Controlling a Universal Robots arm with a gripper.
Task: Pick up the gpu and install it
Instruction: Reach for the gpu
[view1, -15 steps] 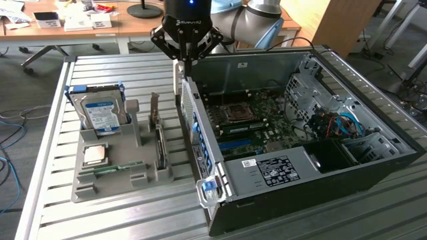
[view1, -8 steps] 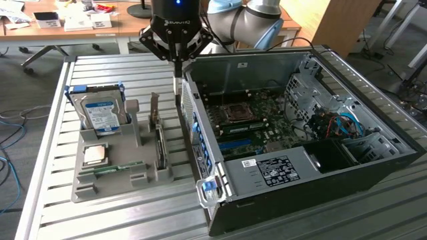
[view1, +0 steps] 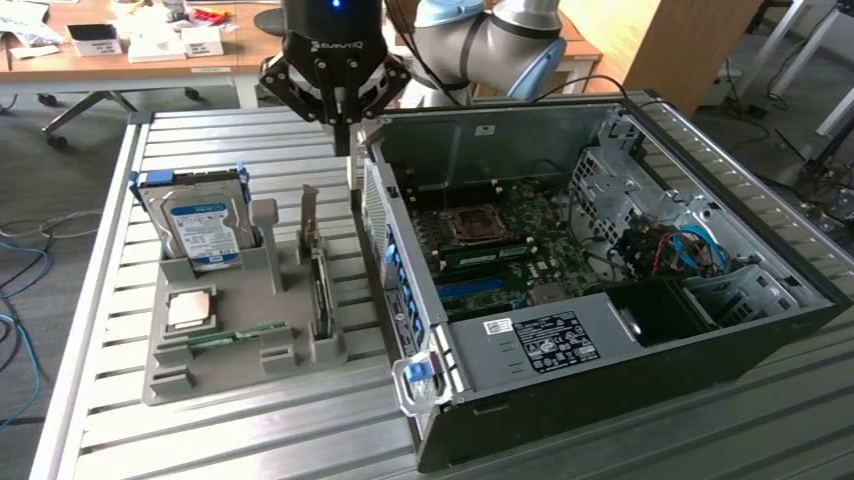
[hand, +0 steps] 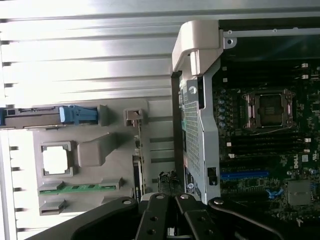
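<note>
- Slatted metal table (view1: 200, 440) – open PC case (view1: 627, 400), grey holder tray (view1: 167, 385) beside it.
- gpu (view1: 318, 275) stands on edge in the tray slot nearest the case – thin dark card, metal bracket at one end.
- gripper (view1: 344, 140) above, apart from it; fingers pinched together, empty.

gpu (view1: 320, 285) upright in tray (view1: 180, 375), hard drive (view1: 203, 228) toward the exterior view's left, case (view1: 641, 390) toward its right

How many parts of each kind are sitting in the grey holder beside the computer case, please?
Hard drive: 1
Processor chip: 1
Memory stick: 1
gpu: 1
Total: 4
</note>
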